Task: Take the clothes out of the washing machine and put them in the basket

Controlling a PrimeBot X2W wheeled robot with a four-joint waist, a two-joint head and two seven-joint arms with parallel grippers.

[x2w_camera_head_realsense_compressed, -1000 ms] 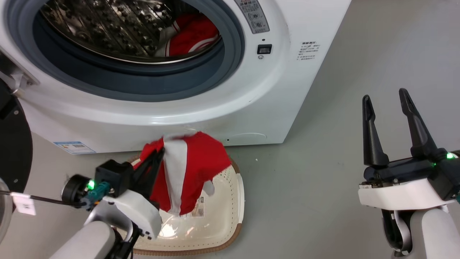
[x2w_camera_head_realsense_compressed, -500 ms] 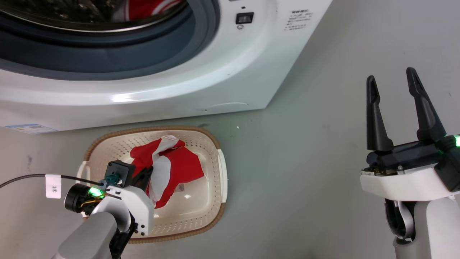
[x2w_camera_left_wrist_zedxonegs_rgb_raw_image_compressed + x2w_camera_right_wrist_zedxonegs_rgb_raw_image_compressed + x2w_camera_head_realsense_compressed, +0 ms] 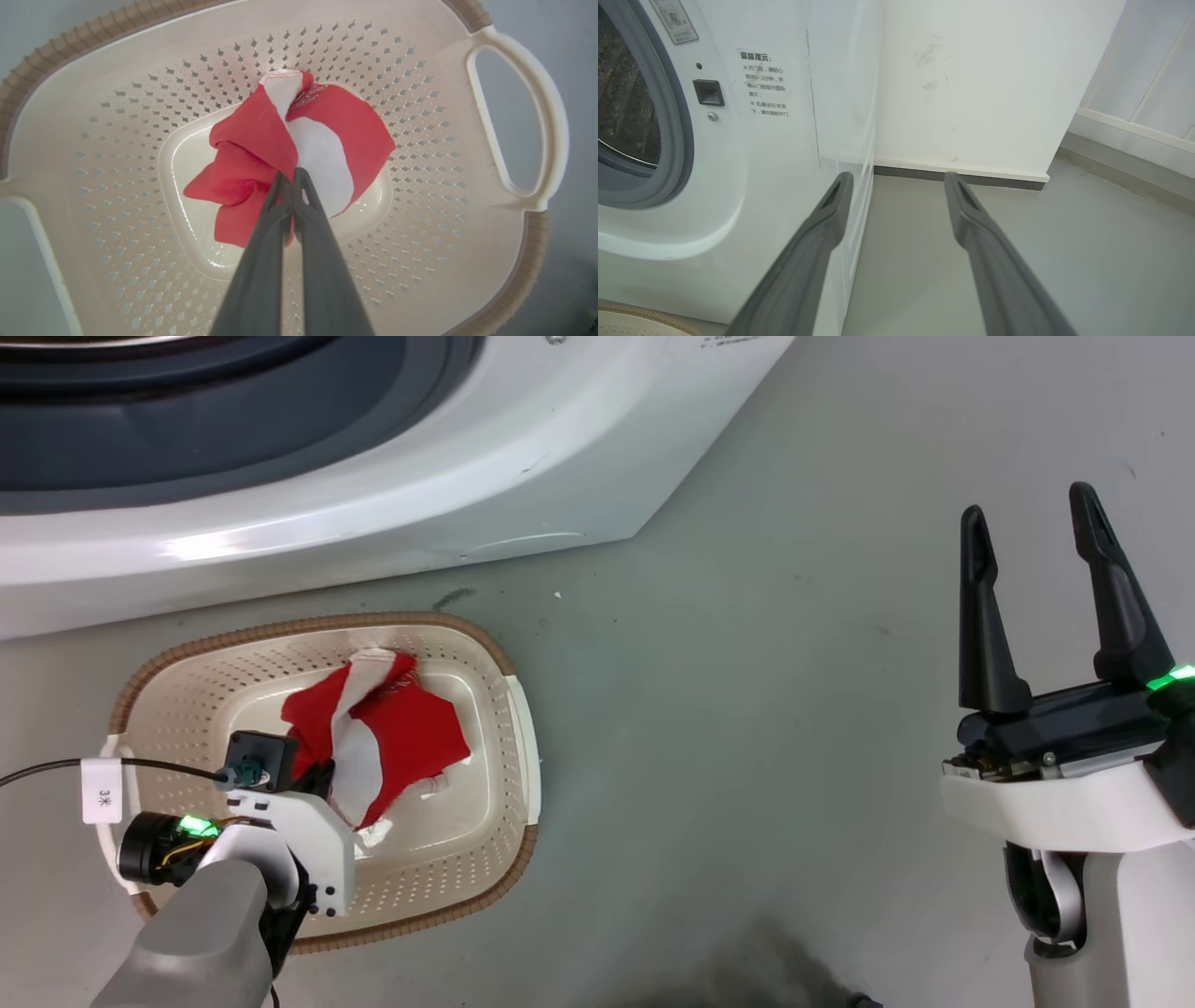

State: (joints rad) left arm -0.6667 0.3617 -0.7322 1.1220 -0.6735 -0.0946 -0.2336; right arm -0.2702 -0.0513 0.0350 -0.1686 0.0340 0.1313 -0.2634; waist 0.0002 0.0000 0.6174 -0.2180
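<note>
Near left: the left gripper, dark fingers clenched on a soft red garment with a broad white band, bunched on the base of the low cream perforated plastic basket. Release is best made low, inside the brown rim. Near right: the right gripper, fingers spread, empty. Far: the large white front-loading washing machine.
</note>
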